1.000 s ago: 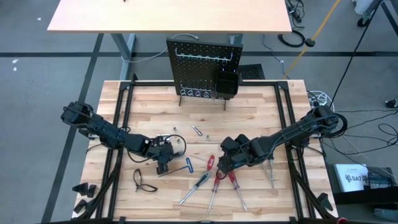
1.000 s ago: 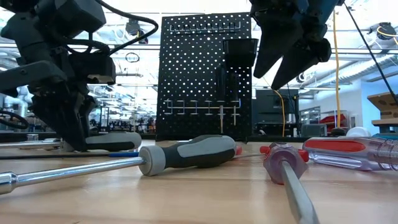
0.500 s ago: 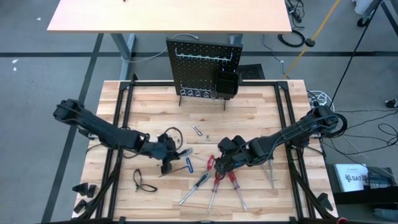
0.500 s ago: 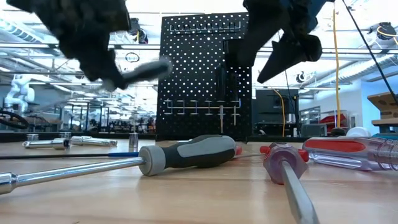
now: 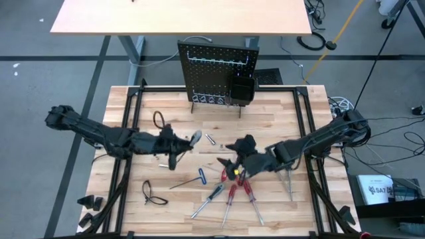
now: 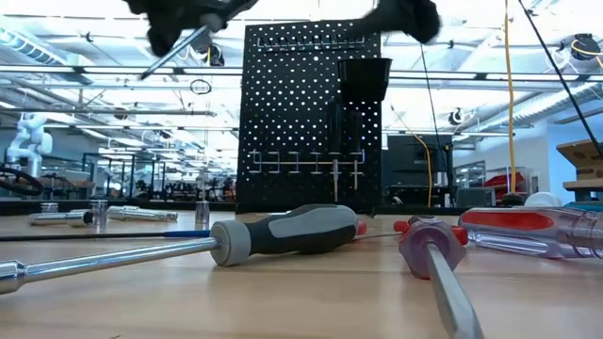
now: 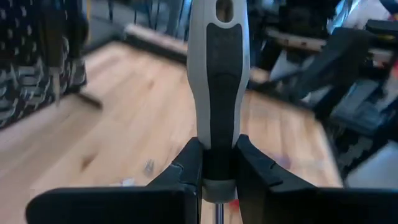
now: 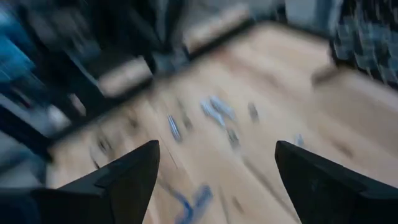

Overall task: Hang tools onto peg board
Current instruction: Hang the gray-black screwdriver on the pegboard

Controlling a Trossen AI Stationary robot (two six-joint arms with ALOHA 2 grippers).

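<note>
Tabletop [image 5: 265, 113]: left tool [image 5: 174, 147] grips grey-black screwdriver [image 7: 218, 68]; right tool [image 5: 232, 166] wide above red screwdrivers [image 5: 240, 196].

— Where was the peg board [image 5: 216, 70]?
— Stood upright at the table's far edge, black and perforated, with a silver hook rail [image 5: 216, 64] near the top, a small black bin [image 5: 240, 89] at one side and small silver bits [image 6: 306, 162] hung in a row low down.
— And the tools?
— Grey-and-black-handled screwdriver [image 7: 217, 81] lifted clear of the table, clamped near the handle's base, shaft showing high in the low view. Blue T-handle key [image 5: 188, 179] lay flat on the wood. Beside it another grey-handled screwdriver [image 5: 207, 200] and red-handled screwdrivers [image 5: 247, 198], fanned out near the front edge. Loose silver bits [image 5: 210, 139] between those and the board.
</note>
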